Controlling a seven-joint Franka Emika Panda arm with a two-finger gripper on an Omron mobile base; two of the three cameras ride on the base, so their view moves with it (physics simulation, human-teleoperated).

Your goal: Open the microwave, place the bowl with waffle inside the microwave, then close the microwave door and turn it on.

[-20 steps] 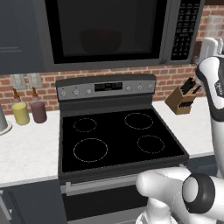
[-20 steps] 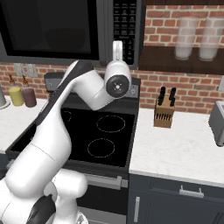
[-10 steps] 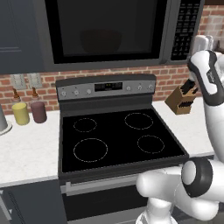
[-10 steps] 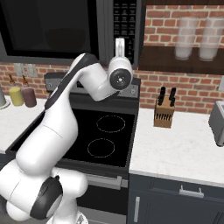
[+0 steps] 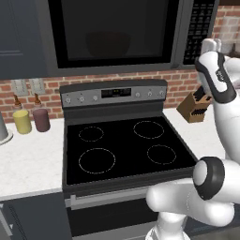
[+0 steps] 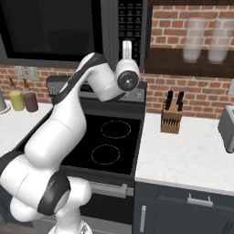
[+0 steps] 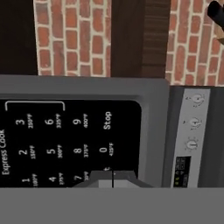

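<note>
Claw [image 7: 113, 176] pinched together at the microwave [image 5: 117, 35] button panel [image 7: 70, 140], microwave door [image 5: 110, 30] closed

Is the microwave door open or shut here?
Shut: the microwave door lies flush with the button panel, the bowl dim behind its glass.

Two base views flank the arm, sharing stove [image 5: 126, 145] and microwave [image 5: 112, 35]; hand view hugs its button panel [image 7: 70, 140]
</note>
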